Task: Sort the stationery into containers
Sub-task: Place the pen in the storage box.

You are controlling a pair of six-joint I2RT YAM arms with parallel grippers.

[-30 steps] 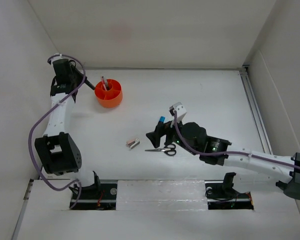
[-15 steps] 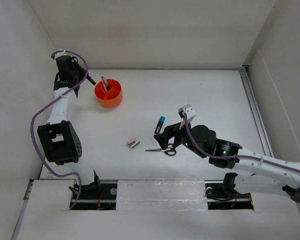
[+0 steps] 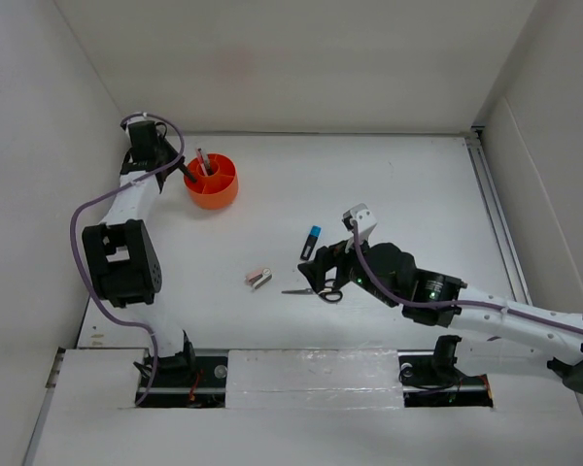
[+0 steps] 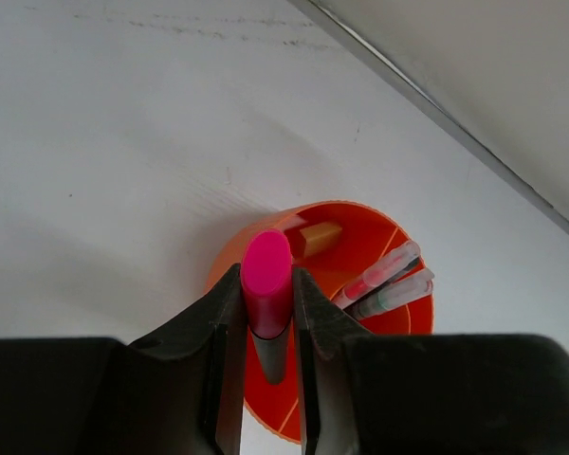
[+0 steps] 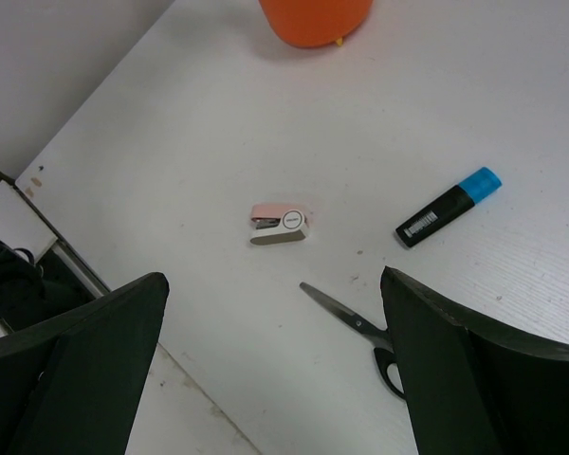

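My left gripper [image 4: 266,318] is shut on the pink-capped black highlighter [image 4: 266,270] and holds it cap up over the near-left rim of the orange tub [image 4: 360,216]. The tub holds a tan eraser [image 4: 320,237], a red pen [image 4: 379,275] and a black-white pen [image 4: 398,292]. My right gripper [image 5: 275,379] is open and empty above the table. Below it lie the black-handled scissors [image 5: 356,324], the beige-silver stapler [image 5: 279,226] and the blue-capped highlighter [image 5: 449,207]. In the top view the left gripper [image 3: 187,173] is at the tub's [image 3: 214,189] left edge.
In the top view the stapler [image 3: 259,279], scissors [image 3: 316,289] and blue highlighter [image 3: 311,242] lie mid-table beside the right gripper [image 3: 316,267]. White walls close in the table at left, back and right. A metal rail [image 3: 496,209] runs along the right side.
My left gripper has moved down with the pink highlighter at the tub's edge. My right arm has drawn back to the right, uncovering the blue highlighter.
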